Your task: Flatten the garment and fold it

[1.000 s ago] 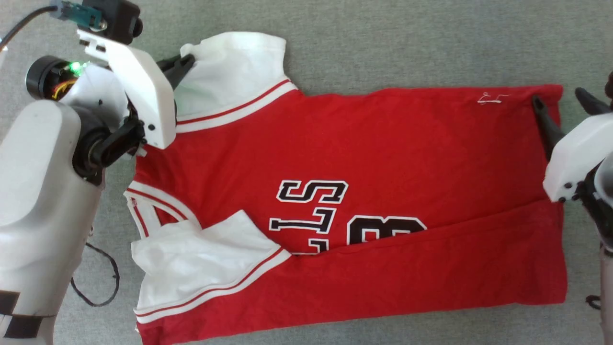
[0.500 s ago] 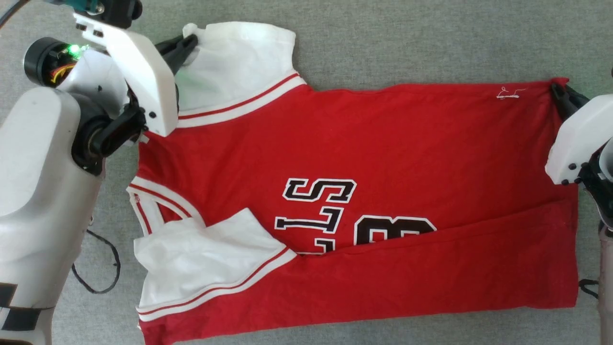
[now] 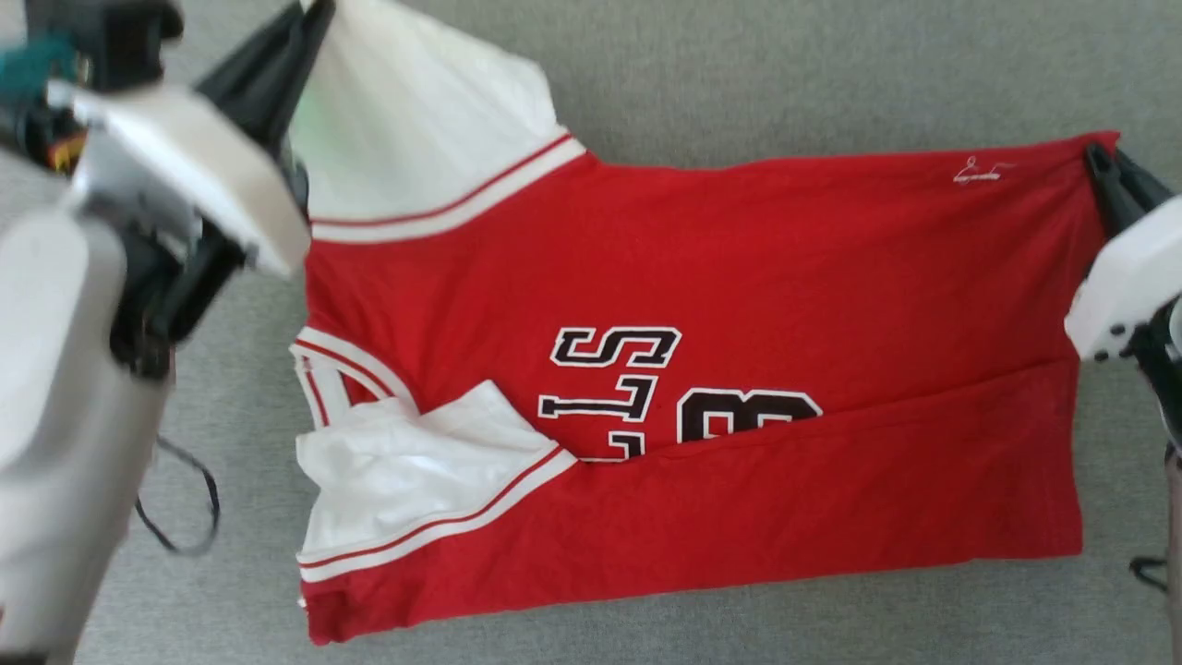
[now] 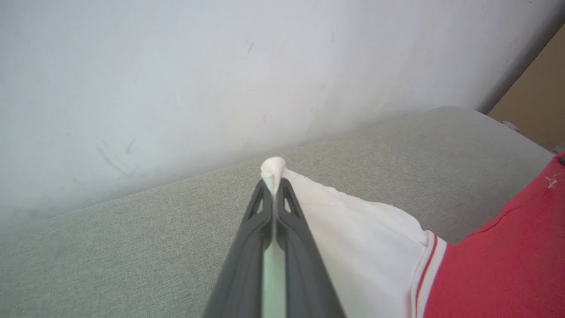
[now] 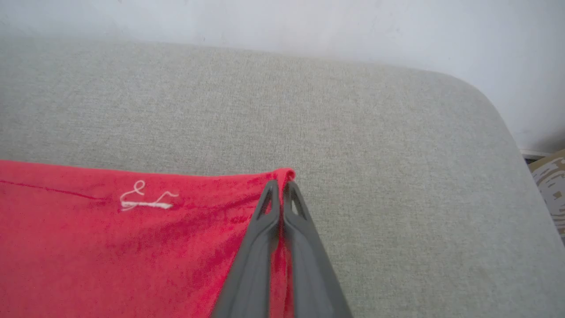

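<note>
The garment (image 3: 739, 277), a red jersey with white sleeves and black lettering, lies sideways on the grey surface with its near side folded over the front. My left gripper (image 3: 314, 18) is shut on the tip of the far white sleeve (image 4: 353, 238), lifting it off the surface; in the left wrist view the left gripper (image 4: 274, 187) pinches white cloth. My right gripper (image 3: 1103, 162) is shut on the far hem corner of the garment (image 5: 132, 247); the right wrist view has the right gripper (image 5: 281, 185) closed over the red corner. The near white sleeve (image 3: 416, 480) lies folded onto the chest.
The grey padded surface (image 3: 785, 74) stretches past the garment to a pale wall (image 4: 220, 66). Its rounded corner (image 5: 485, 115) lies well beyond my right gripper, at the back right. A thin black cable (image 3: 185, 517) loops beside my left arm.
My right gripper has gone from open beside the hem to shut on its far corner. My left gripper has raised the white sleeve higher. The garment's far edge is pulled straighter.
</note>
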You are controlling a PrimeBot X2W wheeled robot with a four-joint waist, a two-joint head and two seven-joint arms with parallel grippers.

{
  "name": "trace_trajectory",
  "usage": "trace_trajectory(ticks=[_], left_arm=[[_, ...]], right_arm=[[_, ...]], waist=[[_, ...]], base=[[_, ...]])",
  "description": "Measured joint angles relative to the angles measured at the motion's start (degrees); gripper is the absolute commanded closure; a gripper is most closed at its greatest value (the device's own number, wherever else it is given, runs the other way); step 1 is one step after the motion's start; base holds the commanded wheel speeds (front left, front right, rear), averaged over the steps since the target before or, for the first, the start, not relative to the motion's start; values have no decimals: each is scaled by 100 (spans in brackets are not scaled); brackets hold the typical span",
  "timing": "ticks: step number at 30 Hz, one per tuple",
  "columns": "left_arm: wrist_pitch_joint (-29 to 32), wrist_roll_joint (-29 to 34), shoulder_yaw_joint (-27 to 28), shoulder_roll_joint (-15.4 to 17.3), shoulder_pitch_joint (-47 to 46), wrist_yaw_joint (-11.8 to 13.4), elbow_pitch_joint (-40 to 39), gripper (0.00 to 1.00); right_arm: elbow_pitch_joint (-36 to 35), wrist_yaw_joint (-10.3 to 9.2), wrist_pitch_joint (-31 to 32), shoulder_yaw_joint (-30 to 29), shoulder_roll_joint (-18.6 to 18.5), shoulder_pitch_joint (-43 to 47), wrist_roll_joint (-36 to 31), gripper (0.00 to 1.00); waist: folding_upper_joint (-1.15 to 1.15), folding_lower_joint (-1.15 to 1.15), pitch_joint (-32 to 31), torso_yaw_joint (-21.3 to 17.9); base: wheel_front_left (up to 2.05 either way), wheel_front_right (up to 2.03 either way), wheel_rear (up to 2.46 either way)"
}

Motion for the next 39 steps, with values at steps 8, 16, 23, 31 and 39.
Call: trace_trajectory(ticks=[8, 16, 23, 31, 39], left_arm=[[-357, -386, 320, 344, 1858, 343, -1305, 100], [-770, -758, 621, 542, 3957, 802, -2284, 100], [-858, -1058, 372, 363, 4994, 871, -2165, 100], [-836, -987, 43, 45, 4771, 764, -1318, 55], [-1397, -1076, 377, -207, 4717, 901, -1374, 0]], right_arm=[[-424, 0, -463, -185, 20, 1107, 367, 100], [-761, 0, -743, -488, 435, 2355, 595, 100], [-611, 0, -868, -534, 658, 2872, 622, 100], [-182, 0, -891, -389, 728, 2864, 491, 0], [-493, -1, -833, -577, 770, 2882, 576, 0]], waist=[[1, -1, -609, 84], [1, -2, -1064, 239], [1, -1, -1240, 358], [1, 0, -1363, 399], [1, 0, -1510, 381]], base=[[0, 0, 0], [0, 0, 0], [0, 0, 0], [0, 0, 0], [0, 0, 0]])
